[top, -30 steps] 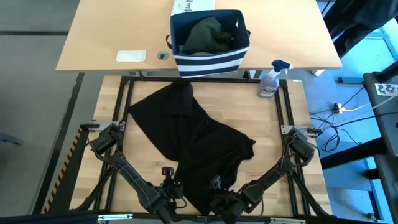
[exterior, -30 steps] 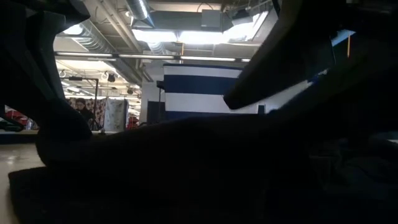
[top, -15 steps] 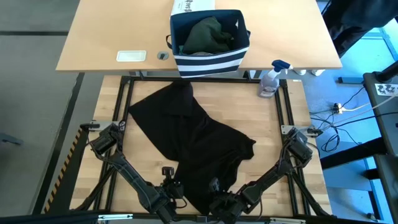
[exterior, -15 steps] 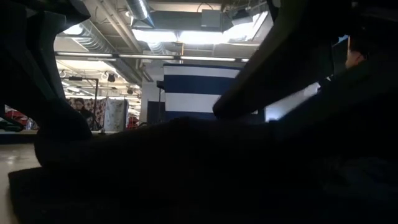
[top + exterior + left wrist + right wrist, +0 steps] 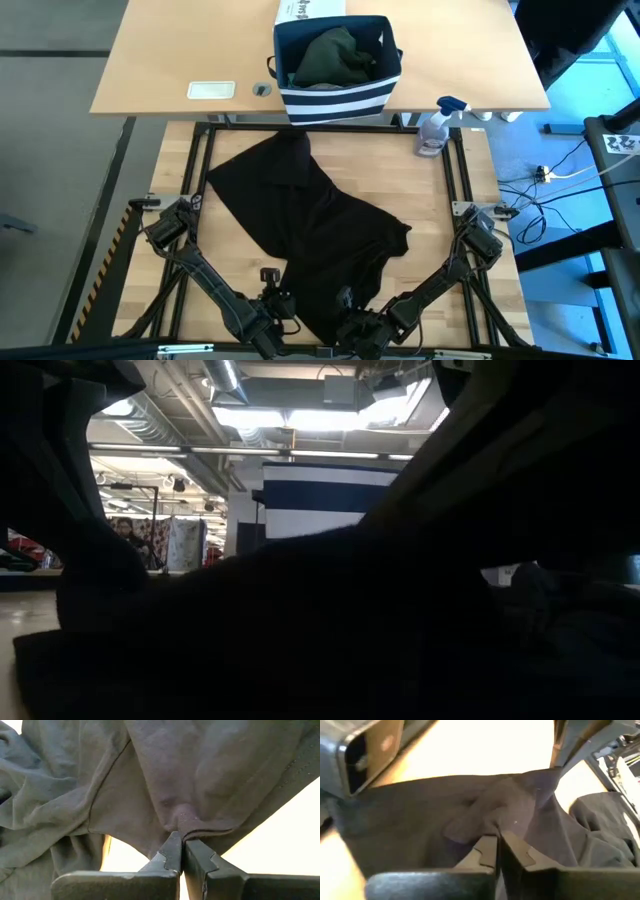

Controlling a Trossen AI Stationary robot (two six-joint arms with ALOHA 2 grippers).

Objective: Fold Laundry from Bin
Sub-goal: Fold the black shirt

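- The left gripper (image 5: 179, 842) sits at the near edge of the table, its jaws pressed together on a pinch of the black garment (image 5: 310, 225); in the left wrist view the cloth bunches into a small fold right at the fingertips (image 5: 172, 851).
- The right gripper (image 5: 497, 840) is just beside it at the same near edge, its jaws likewise closed on a fold of the same dark cloth, which spreads away beyond the tips.
- From above, the grippers sit on either side of the garment's near end, the left gripper (image 5: 272, 318) and the right gripper (image 5: 358, 325) close together.
- The black garment lies flat on the wooden table (image 5: 440, 200), its long axis running diagonally from the near edge, by the grippers, up and to the left toward the bin; its far end nearly reaches the table's far edge.
- A spray bottle (image 5: 436, 128) with a blue head stands at the far right of the table.
- The bin (image 5: 336, 100), navy with white stripes, stands beyond on a lighter desk (image 5: 170, 50) and holds a dark green garment (image 5: 335, 55).
- Behind the bin a white printed box (image 5: 310, 10) shows dark lettering, too cut off to read.
- The low view is mostly dark cloth, with the striped bin (image 5: 320, 500) behind.
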